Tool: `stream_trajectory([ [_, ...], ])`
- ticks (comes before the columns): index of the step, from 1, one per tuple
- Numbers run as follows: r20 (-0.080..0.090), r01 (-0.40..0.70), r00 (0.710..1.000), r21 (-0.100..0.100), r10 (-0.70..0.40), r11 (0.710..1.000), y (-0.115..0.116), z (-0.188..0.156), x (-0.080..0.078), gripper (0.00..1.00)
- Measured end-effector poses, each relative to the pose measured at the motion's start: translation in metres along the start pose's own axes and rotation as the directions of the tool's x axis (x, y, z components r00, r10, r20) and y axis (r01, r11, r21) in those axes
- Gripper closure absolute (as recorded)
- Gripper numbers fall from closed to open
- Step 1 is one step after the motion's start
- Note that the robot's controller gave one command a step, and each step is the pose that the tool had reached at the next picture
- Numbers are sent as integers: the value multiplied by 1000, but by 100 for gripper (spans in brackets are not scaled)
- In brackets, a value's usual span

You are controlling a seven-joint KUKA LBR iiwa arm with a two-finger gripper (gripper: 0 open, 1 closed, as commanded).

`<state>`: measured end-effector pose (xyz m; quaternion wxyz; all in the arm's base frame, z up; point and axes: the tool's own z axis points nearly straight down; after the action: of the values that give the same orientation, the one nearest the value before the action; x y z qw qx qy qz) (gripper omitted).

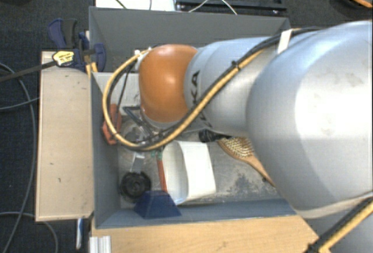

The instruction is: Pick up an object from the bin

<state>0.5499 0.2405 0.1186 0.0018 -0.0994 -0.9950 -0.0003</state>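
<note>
The arm [280, 106] reaches in from 3 o'clock and crosses most of the bin [186, 21]. Its rounded orange cover [166, 83] sits over the 9 o'clock part of the floor, with a yellow-and-black cable [111, 100] looping round the cover's 9 o'clock side. The gripper [137, 135] hangs low beneath that cover, near the 9 o'clock wall. It is mostly hidden by the cover and the cable, so I cannot tell whether it is wide, narrow or holding anything. Nothing can be seen in its grasp. The nearest thing is an orange-red object [109, 127] lying against the wall at 9 o'clock, just beside the gripper. A black round object [134, 183] lies on the floor at 7 o'clock, near the gripper but apart from it. A white box [187, 176] lies at 6 o'clock, and a small red and green bit [158, 157] shows at its 10 o'clock corner. A dark blue wedge [155, 205] rests against the 6 o'clock wall, touching the box's lower corner and close to the black round object. At 4 o'clock a tan woven brush [238, 148] pokes out from under the arm.
</note>
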Motion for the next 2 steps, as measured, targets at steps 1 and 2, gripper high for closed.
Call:
stream_trajectory([
  [1,17,231,973,-7,-231,973,-2,46,2,0],
  [2,3,-51,999,2,51,999,1,44,8,100],
])
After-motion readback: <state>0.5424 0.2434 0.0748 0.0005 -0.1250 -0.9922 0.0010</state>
